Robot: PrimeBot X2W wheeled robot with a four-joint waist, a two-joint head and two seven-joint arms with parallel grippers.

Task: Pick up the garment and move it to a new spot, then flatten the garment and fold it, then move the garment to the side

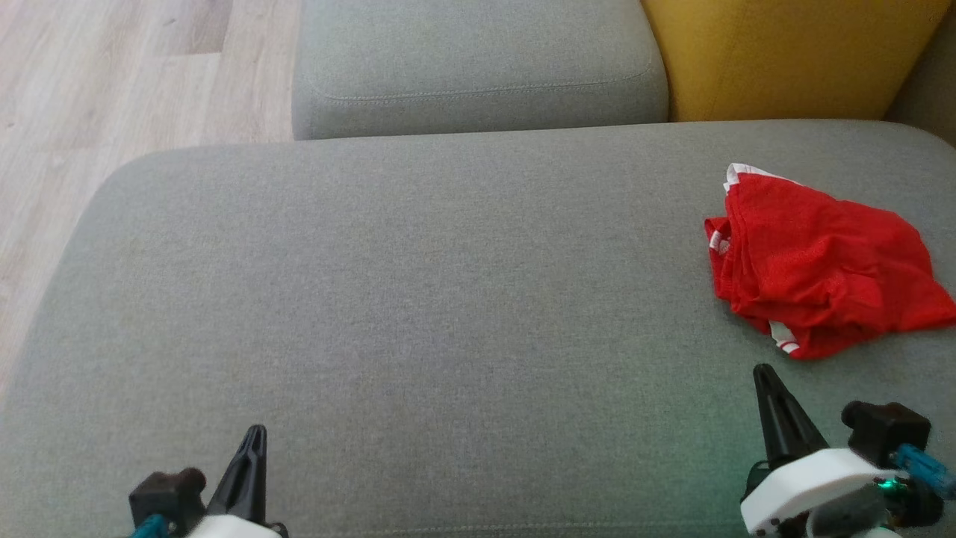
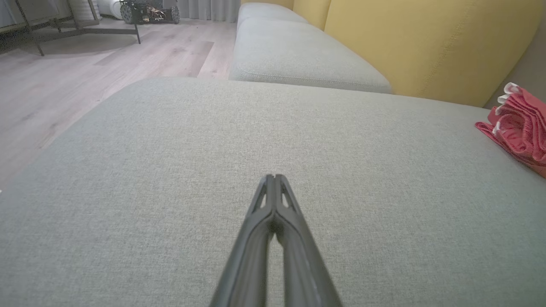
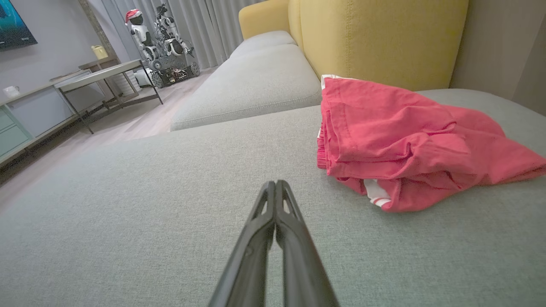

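1. While the red garment (image 1: 821, 269) is lying loosely folded on the far right of the wide grey seat cushion (image 1: 418, 299), both arms are hanging low over the cushion's near edge.
2. The left gripper (image 1: 258, 433) is pointing across bare fabric with its fingers pressed tip to tip, gripping nothing, well apart from the garment.
3. The right gripper (image 1: 762, 370) is sitting near the garment's front edge without touching it, its fingers also pressed together and empty.
4. White trim is showing at the garment's back corner and front fold.
5. A yellow backrest (image 1: 784, 52) is rising just behind the garment, and a second grey cushion (image 1: 478, 67) is lying beside it, next to the pale wood floor (image 1: 112, 90).
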